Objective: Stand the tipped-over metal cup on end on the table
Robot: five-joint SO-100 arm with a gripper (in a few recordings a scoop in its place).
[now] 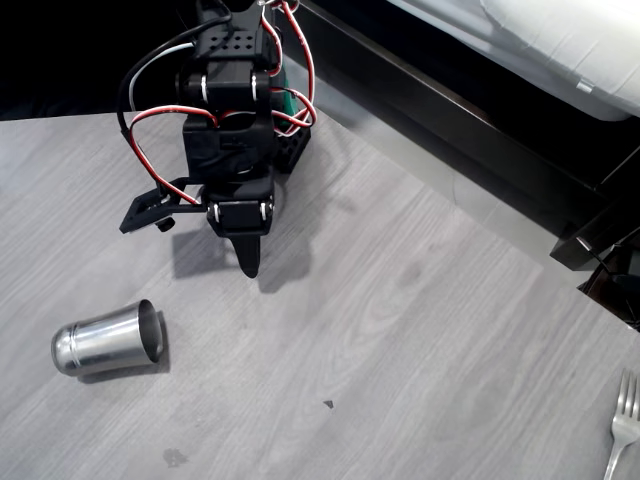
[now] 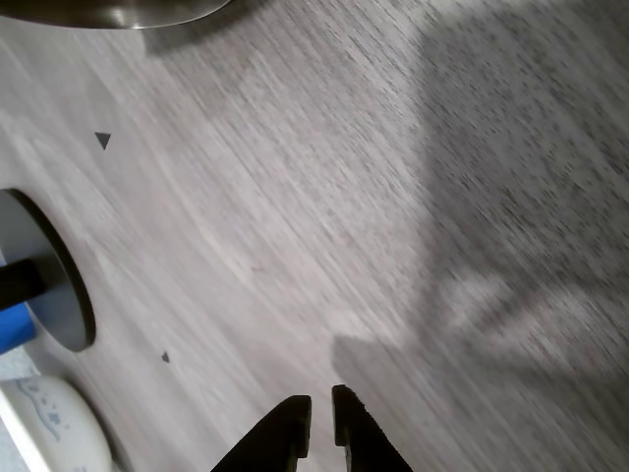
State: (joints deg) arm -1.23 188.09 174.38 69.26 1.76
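Wrist view showed the gripper [image 2: 321, 418] with its black fingers almost together, holding nothing, above the grey wood-grain table [image 2: 324, 197]. Farther off, the metal cup [image 2: 118, 12] was a shiny sliver at the top edge. Seen from overhead, the cup lay tipped on its side, rim toward the right, well apart from the gripper, with a fork [image 1: 624, 430] at the right edge.

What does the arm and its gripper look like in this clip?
A black plastic arm with boxy servo housings, looped red cables and a black and a white wire. The gripper tapers to a dark point; the wrist view shows two slim black fingers.
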